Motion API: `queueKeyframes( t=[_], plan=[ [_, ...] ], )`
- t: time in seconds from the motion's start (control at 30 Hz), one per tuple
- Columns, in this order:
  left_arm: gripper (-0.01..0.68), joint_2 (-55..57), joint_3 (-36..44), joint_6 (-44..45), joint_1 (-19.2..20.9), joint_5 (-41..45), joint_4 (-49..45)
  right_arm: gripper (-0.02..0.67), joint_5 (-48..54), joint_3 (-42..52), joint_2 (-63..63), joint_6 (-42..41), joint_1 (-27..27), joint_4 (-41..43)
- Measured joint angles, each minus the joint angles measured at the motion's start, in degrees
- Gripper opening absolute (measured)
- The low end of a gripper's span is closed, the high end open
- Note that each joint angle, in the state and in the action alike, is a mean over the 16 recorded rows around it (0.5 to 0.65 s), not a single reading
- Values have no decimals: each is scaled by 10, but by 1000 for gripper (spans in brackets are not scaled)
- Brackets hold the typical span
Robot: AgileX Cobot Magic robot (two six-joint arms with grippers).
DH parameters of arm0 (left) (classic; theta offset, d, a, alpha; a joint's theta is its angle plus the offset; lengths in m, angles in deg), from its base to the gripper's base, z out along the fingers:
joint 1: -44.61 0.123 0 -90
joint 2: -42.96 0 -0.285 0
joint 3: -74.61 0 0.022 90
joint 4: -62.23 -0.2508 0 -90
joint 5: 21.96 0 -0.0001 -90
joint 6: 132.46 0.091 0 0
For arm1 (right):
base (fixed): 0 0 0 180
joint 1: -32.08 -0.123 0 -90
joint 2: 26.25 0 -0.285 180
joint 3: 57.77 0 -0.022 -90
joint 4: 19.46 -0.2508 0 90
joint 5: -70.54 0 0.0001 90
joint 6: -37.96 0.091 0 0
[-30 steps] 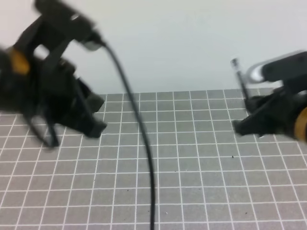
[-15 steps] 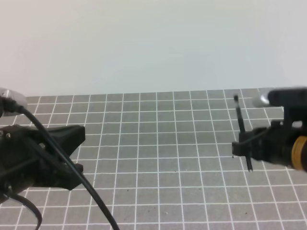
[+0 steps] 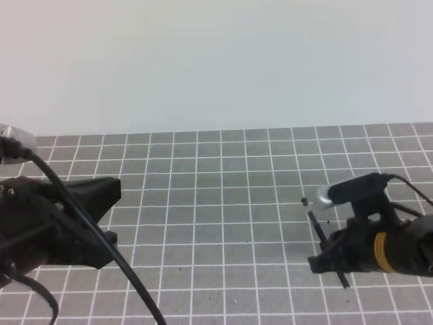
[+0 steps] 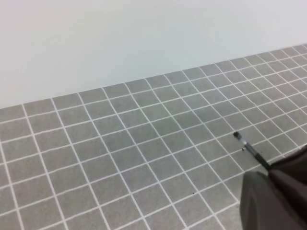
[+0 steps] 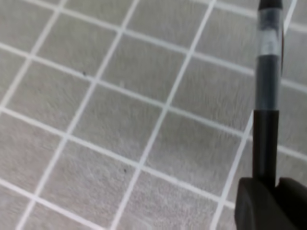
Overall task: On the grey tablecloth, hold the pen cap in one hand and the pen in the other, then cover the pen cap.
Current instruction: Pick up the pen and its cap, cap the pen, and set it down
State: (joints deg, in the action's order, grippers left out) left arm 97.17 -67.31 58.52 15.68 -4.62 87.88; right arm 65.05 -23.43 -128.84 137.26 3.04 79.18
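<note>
The right tool (image 3: pixel 329 261) grips the pen (image 3: pixel 323 238) by its lower shaft, tilted, low over the grey tablecloth (image 3: pixel 223 203) at the right. The left tool (image 3: pixel 101 217), at the left edge, is fully closed; whether it holds the pen cap cannot be told from these views. The step in hand appears to be lowering the pen toward the cloth. Next, the right tool would need to set the pen down on the cloth and let go. A black cable (image 3: pixel 101 250) drapes across the left arm; open cloth lies between the tools.
</note>
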Motion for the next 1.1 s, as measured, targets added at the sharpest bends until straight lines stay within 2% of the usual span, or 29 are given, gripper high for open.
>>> queueKeyframes(
  t=[0.17,0.5,0.63,0.83,1.1],
  plan=[
    [0,0,0,0,0,0,0,74,0,0,-25,5,0,13],
    [0,0,0,1,0,0,-2,187,2,0,-33,7,0,14],
    [0,0,0,8,0,-1,-2,206,4,0,-9,6,0,14],
    [0,0,0,29,0,-12,-3,144,11,0,83,-16,0,14],
    [0,1,0,54,0,-39,-3,29,60,23,292,-82,0,14]
  ],
)
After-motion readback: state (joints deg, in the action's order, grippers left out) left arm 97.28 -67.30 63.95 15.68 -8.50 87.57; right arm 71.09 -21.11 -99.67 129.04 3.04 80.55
